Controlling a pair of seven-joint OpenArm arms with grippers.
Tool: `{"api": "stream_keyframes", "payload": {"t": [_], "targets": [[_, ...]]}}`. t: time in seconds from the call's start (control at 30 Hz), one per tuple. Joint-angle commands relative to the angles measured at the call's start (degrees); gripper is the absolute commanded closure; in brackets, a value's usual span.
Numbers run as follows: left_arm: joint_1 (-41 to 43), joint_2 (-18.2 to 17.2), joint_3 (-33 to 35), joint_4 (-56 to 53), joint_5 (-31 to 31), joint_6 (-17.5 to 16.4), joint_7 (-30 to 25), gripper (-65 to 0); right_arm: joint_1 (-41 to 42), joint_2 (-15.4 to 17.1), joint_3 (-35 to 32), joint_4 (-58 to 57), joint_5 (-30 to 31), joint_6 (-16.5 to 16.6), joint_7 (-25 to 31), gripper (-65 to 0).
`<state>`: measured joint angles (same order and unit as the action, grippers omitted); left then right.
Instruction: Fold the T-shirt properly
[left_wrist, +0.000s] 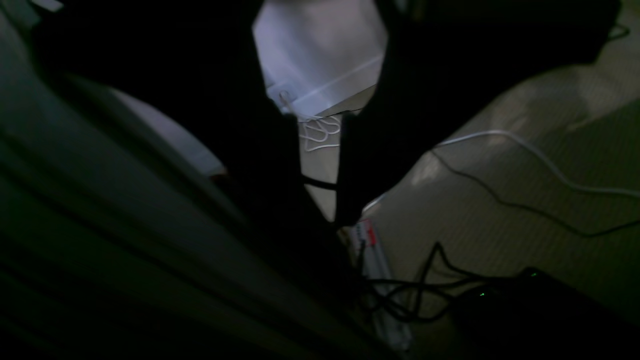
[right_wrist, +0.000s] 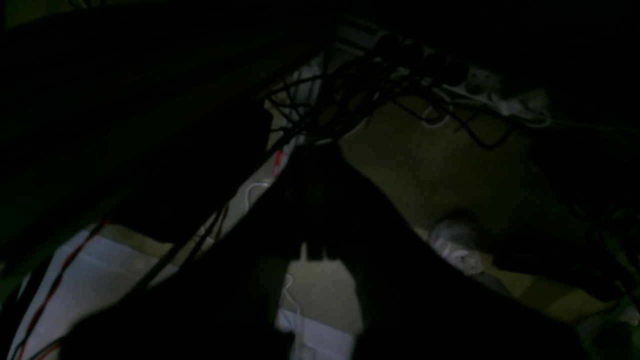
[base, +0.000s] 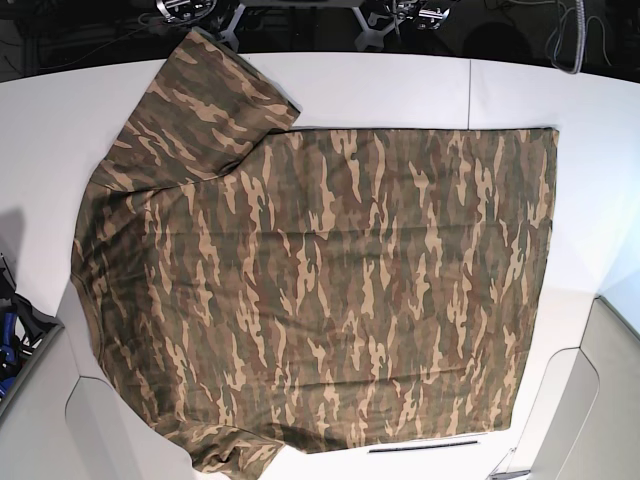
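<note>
T-shirt (base: 320, 290): camouflage, spread flat over white desk (base: 420, 85), one sleeve laid toward desk's far-left edge | left claw: silhouetted in wrist view, parted or closed cannot be told | right claw: closed, nothing gripped | wrist views: dark, floor cables seen

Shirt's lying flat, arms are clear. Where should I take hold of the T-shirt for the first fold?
Probably the sleeve of the T-shirt, at its cuff edge, coming from the far side of the table. It juts out from the body there, a loose corner to pinch, while the middle lies flat with nothing to catch.
</note>
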<state>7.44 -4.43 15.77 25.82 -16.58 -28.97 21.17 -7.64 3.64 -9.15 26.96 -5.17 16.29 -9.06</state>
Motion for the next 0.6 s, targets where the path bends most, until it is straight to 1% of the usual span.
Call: {"api": "stream_keyframes", "payload": {"t": [0.0, 0.07, 0.17, 0.23, 0.57], "targets": [[0.17, 0.15, -0.04, 0.37, -0.35, -2.47, 0.00, -15.5, -0.02, 0.02, -0.11, 0.48, 0.26, 0.61, 0.52, -0.3], [0.20, 0.13, -0.04, 0.37, -0.35, -4.15, 0.00, -15.5, -0.02, 0.04, -0.11, 0.48, 0.26, 0.61, 0.52, -0.3], [0.22, 0.13, -0.04, 0.37, -0.33, -7.69, 0.02, -15.5, -0.22, 0.22, -0.11, 0.52, 0.26, 0.59, 0.52, -0.3], [0.22, 0.13, -0.04, 0.37, -0.33, -9.05, 0.02, -15.5, -0.44, 0.35, -0.11, 0.61, 0.26, 0.59, 0.52, -0.3], [0.76, 0.09, -0.04, 0.37, -0.31, -9.05, 0.00, -15.5, -0.66, 0.50, -0.11, 0.68, 0.24, 0.61, 0.50, -0.3]]}}
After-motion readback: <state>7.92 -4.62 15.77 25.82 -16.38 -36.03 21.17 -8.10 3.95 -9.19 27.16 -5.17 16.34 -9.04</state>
